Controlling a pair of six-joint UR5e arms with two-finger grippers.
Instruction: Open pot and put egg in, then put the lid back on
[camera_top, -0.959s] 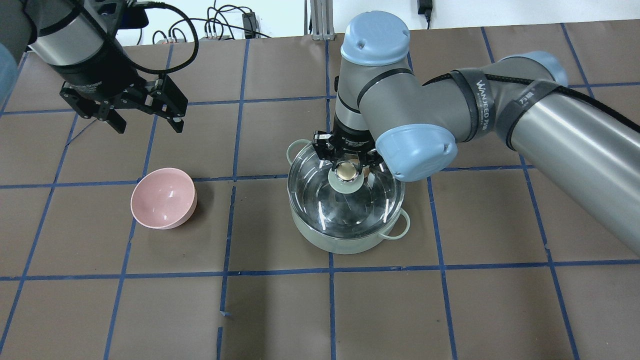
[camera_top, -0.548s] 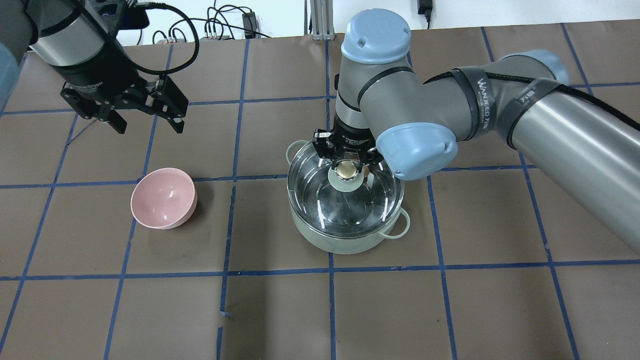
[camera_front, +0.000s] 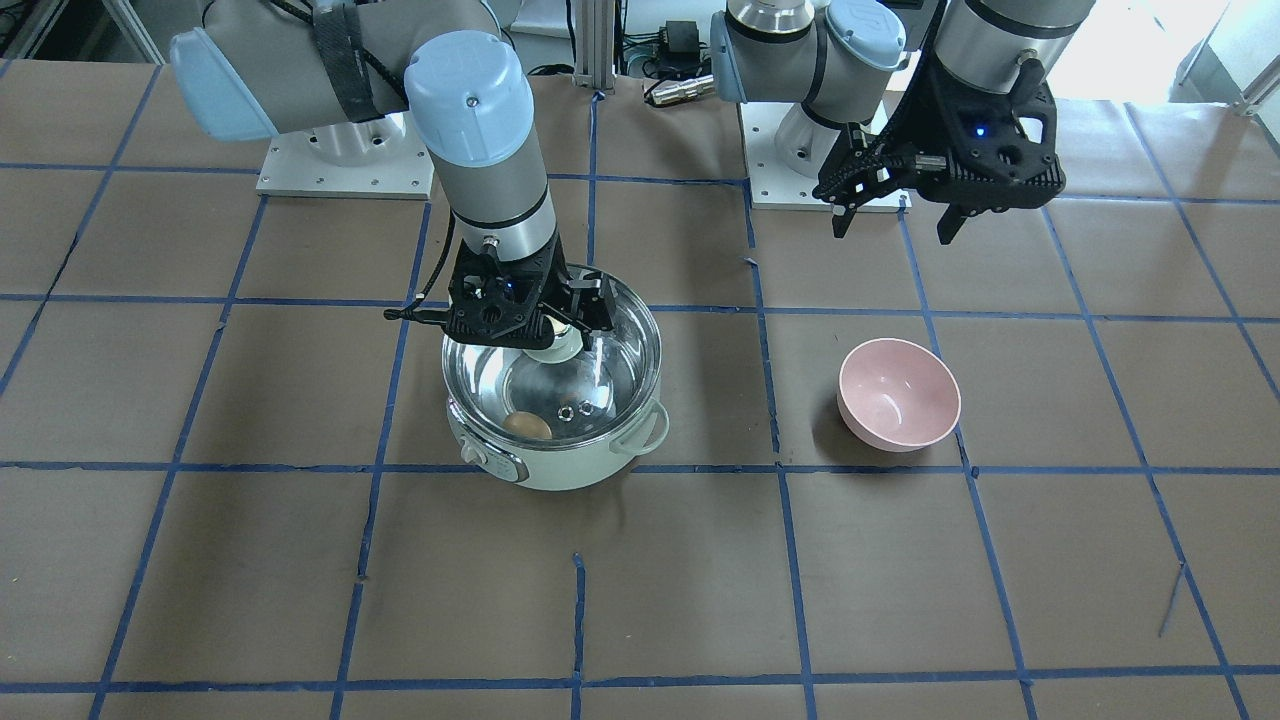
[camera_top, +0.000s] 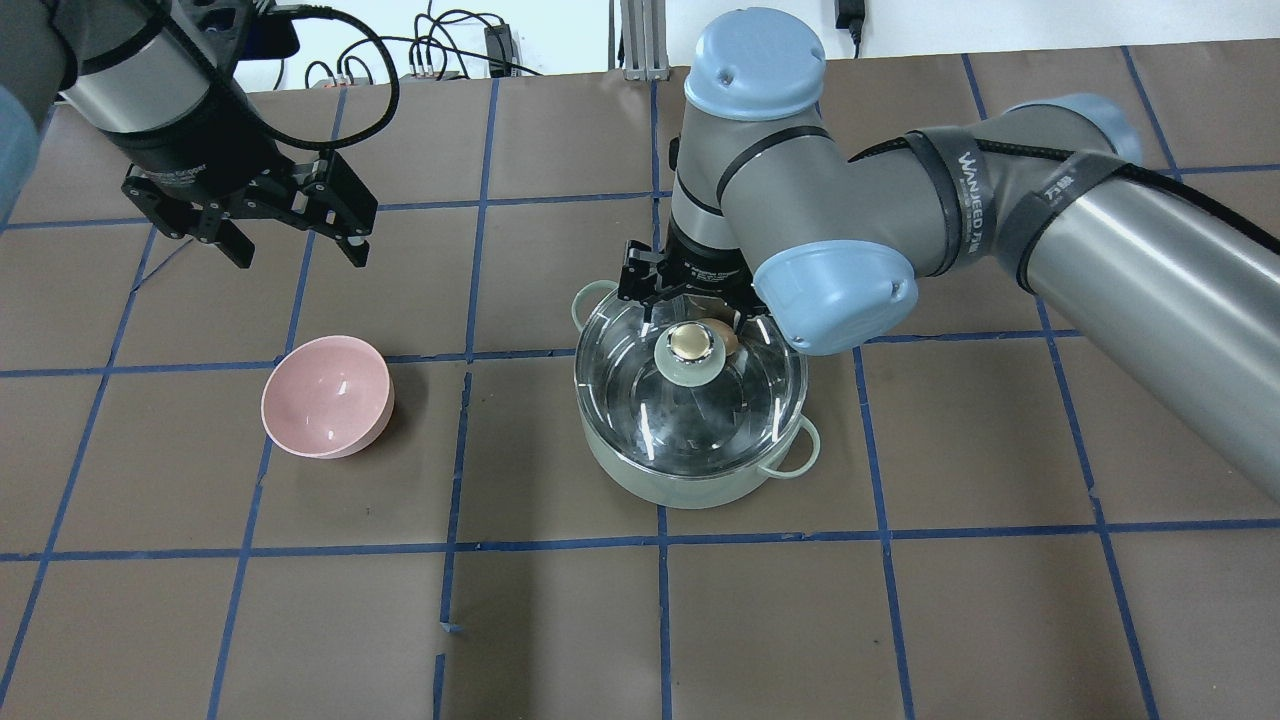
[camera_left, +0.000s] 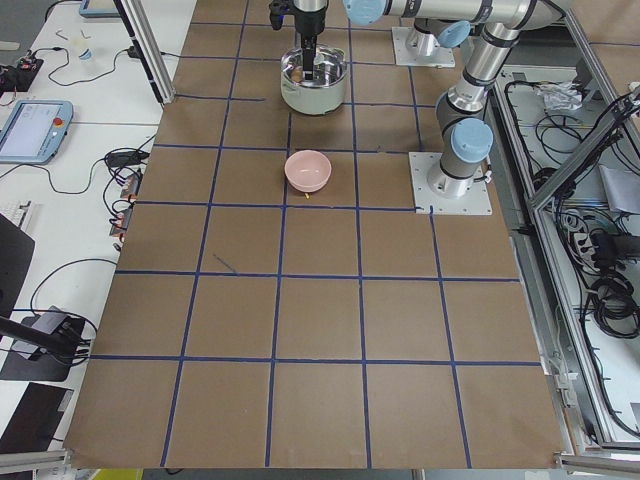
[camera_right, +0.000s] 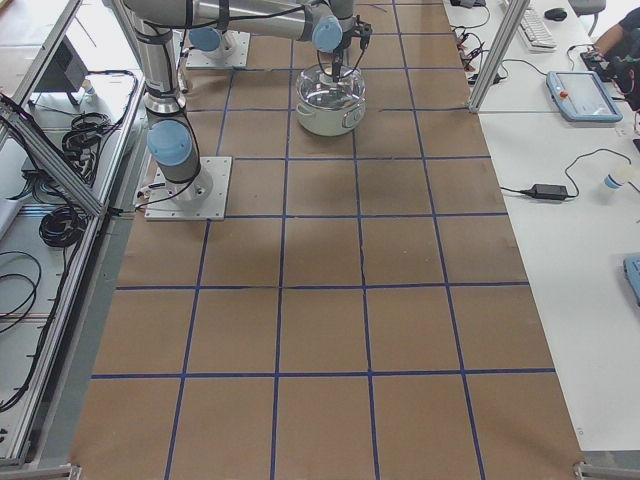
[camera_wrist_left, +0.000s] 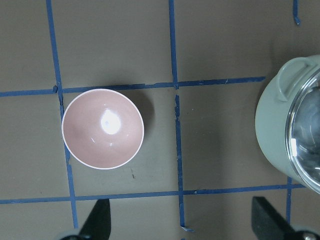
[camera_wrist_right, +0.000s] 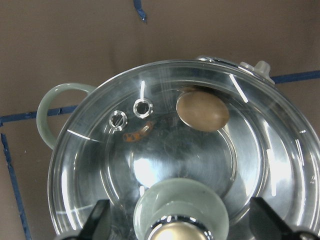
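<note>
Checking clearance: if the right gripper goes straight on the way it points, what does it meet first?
The right gripper would likely meet the lid on the pot, its knob sitting between the open fingers.

White capitals reading "WANJEED" run along a black fabric strap (camera_top: 968, 200) wrapped around the grey metal right arm (camera_top: 1150, 270). White characters on the neighbouring black strap (camera_top: 1052, 196) are too small to read.

The table (camera_top: 900, 620) carries the pot (camera_top: 690, 490) and pink bowl (camera_top: 327, 396).
</note>
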